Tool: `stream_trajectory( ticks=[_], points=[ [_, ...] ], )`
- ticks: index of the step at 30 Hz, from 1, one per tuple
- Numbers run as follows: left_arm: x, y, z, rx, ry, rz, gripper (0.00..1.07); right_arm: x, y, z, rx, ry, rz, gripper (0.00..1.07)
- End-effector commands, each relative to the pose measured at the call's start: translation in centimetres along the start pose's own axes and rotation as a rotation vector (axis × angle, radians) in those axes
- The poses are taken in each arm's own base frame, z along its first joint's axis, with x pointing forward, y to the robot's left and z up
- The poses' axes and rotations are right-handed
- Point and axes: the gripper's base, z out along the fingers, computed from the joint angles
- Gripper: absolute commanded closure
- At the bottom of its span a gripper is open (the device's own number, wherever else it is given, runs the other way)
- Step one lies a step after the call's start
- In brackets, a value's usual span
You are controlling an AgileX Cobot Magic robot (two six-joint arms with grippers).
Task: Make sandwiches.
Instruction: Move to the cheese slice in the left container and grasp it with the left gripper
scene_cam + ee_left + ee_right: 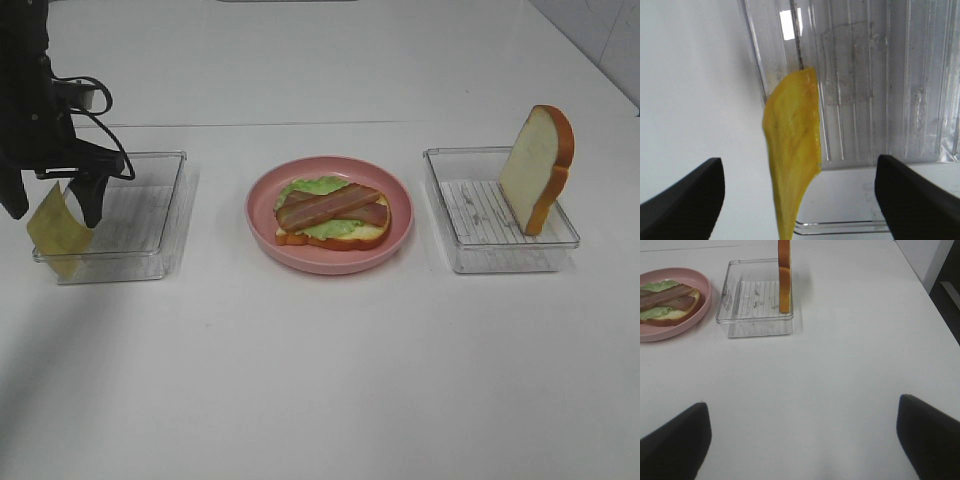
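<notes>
The cheese stands on edge at the outer front corner of the left tray, bowed and leaning. I cannot tell whether its foot sits inside the wall. Upright like that it offers two flat faces, so I come from above with a finger on each side. My left gripper has its jaws well apart around it. The wrist view shows a gap on both sides, so I grip nothing yet.

The sandwich waits on the plate between the trays: a bottom slice, lettuce and two crossed bacon strips, open on top. I judge the cheese goes there next.

The top slice stands upright in the right tray, propped on its far side and easy to pinch later. My right gripper hangs over bare table well short of that tray, jaws wide and empty, clear of the plate.
</notes>
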Motion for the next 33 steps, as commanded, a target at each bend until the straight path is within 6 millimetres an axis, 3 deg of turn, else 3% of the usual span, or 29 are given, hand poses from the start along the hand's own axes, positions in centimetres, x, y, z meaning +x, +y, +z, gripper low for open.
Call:
stream_trajectory(
  ticks=[1,2,7,11,21,32,33],
  points=[
    [0.9,0.07,0.33,-0.006,0.099,-0.007,0.3,0.23,-0.07,-0.32,0.01,-0.041,-0.005,0.14],
    [0.9,0.07,0.33,-0.006,0.099,-0.007,0.3,0.23,-0.07,-0.32,0.01,-0.041,-0.005,0.14],
    [1.04,0.07,0.31,-0.006,0.115,-0.008,0.49,0.23,-0.07,-0.32,0.01,-0.041,-0.005,0.14],
    [1.05,0.02,0.31,0.0,0.115,-0.01,0.55,0.23,-0.07,-0.32,0.01,-0.041,-0.005,0.14],
    [1.05,-0.03,0.31,0.005,0.116,-0.011,0.6,0.23,-0.07,-0.32,0.01,-0.041,-0.005,0.14],
    [1.04,0.06,0.31,-0.004,0.115,-0.004,0.93,0.23,-0.07,-0.32,0.01,-0.041,-0.005,0.14],
    [1.04,0.07,0.31,-0.006,0.115,-0.003,1.01,0.23,-0.07,-0.32,0.01,-0.041,-0.005,0.14]
  ],
)
